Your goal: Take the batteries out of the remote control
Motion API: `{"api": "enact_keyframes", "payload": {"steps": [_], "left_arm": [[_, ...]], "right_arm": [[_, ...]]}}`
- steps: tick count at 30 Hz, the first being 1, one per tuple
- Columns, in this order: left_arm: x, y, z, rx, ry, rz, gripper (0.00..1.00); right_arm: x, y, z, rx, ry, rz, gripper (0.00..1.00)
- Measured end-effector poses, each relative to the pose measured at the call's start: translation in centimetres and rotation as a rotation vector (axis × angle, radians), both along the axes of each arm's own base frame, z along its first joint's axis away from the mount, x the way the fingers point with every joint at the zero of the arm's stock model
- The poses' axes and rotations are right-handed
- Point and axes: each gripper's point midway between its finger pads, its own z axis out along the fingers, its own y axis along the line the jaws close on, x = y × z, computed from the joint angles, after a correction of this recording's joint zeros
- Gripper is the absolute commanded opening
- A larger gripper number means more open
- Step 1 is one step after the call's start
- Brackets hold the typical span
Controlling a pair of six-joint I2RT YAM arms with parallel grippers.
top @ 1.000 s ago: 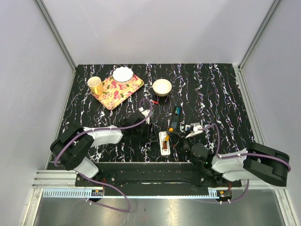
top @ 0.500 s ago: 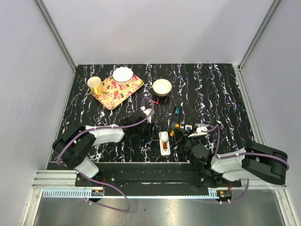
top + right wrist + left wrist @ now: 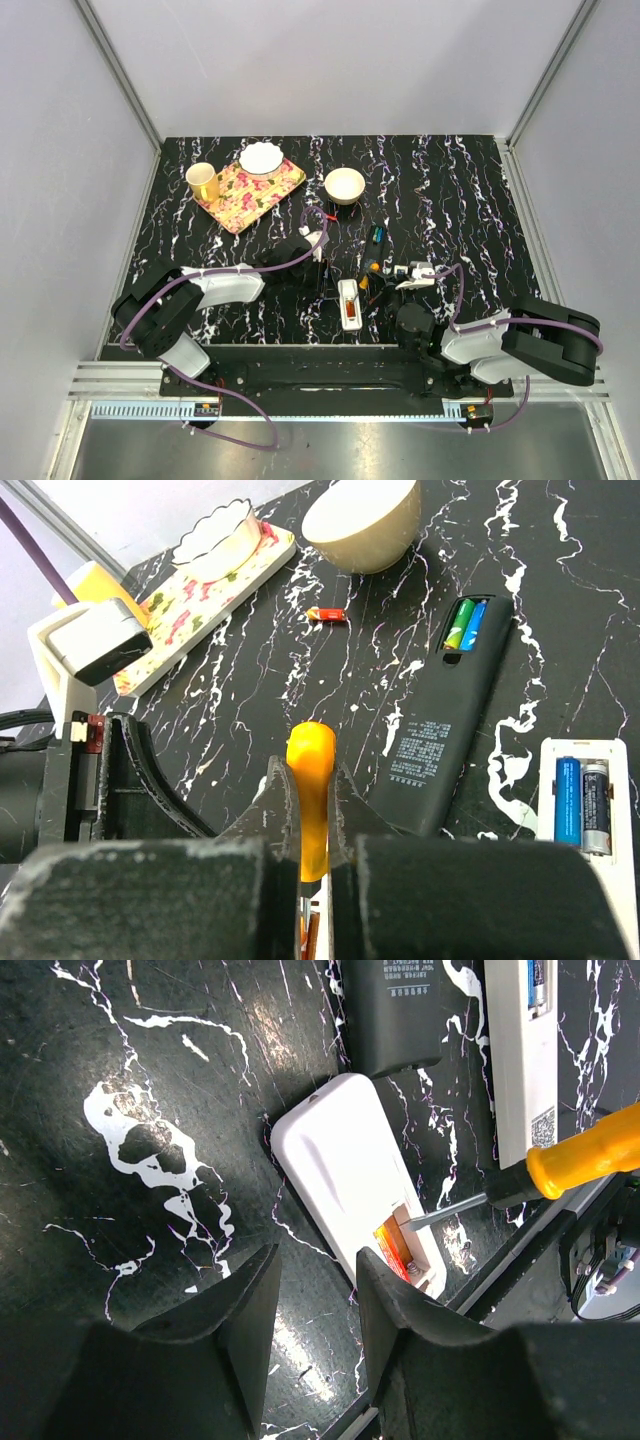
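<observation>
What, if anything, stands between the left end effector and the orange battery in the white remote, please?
Only the screwdriver: held by the right end effector, its tip reaches into the opened white remote beside the orange battery. The left end effector stands open near that end, with no cover between.

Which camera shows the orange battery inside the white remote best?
The left wrist view: the orange battery lies close and sharp in the white remote's open slot, with the screwdriver tip beside it. The top view gives only a reddish speck. The right wrist view hides nearly all of it behind the right claw.
</observation>
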Motion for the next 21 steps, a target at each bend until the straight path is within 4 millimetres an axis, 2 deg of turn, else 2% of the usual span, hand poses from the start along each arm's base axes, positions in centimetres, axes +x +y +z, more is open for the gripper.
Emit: {"api": "enact_keyframes", "payload": {"steps": [21], "left_arm": [[-0.1, 0.0, 0.2, -0.006, 0.011, 0.011, 0.39]], "right_arm": [[0.1, 1.5, -1.8, -0.032, 0.144, -0.006, 0.0]]}}
